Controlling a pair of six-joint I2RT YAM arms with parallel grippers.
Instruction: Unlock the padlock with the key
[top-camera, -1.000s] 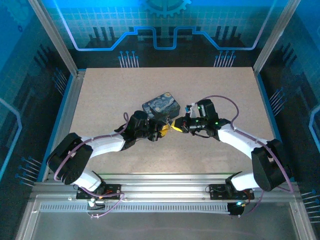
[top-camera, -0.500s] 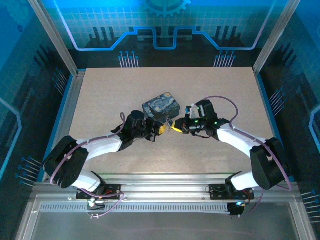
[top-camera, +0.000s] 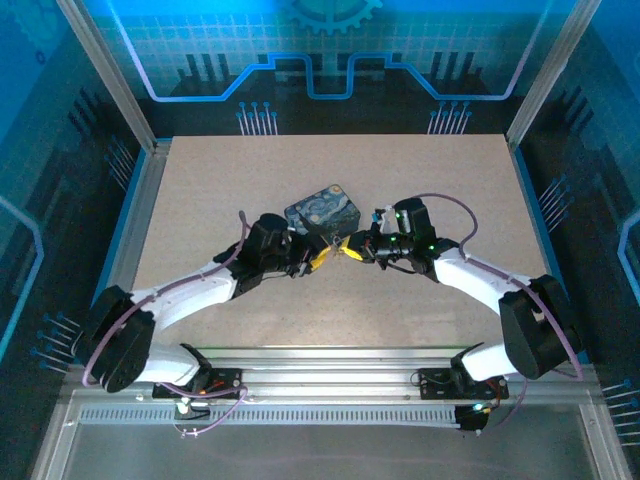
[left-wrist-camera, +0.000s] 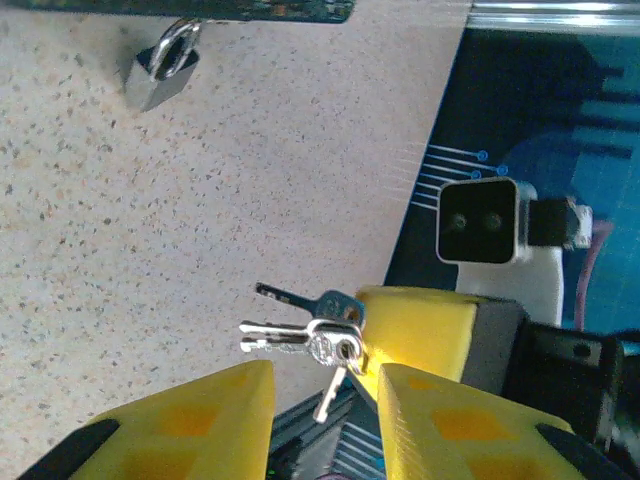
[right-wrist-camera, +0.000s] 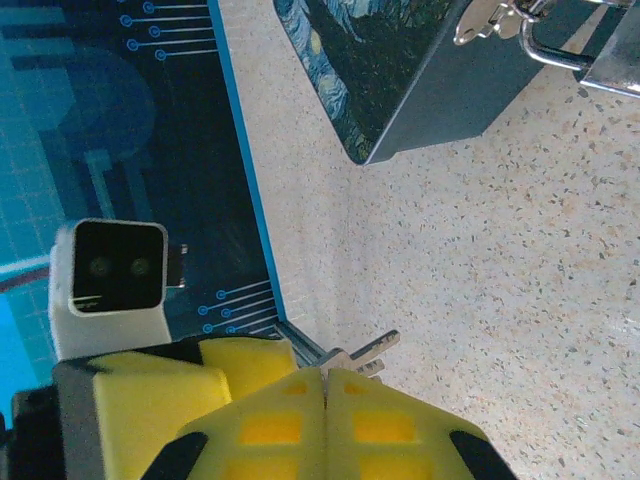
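Near the front of the table (top-camera: 450, 180) the two arms reach in and almost meet in the middle; the right gripper (right-wrist-camera: 326, 378) is squeezed tight, its yellow fingers pressed flat together, and it pinches the key (right-wrist-camera: 375, 345), which sticks out past the tips; the key (left-wrist-camera: 300, 335) is one of a little bunch on a shiny ring, and the other small keys hang loose beside it; the left gripper (left-wrist-camera: 325, 372) sits just in front of the bunch with its two yellow fingers apart, and it grips nothing; one small key dangles down into the gap between them; seen from above, both grippers are very close, tip to tip, just beside the near corner of the tin box (top-camera: 322, 212); farther on, the padlock (left-wrist-camera: 155, 80) hangs by its thin silver loop from the clasp on the side of the tin box (right-wrist-camera: 400, 80); the padlock (right-wrist-camera: 610, 65) is well apart from the key.
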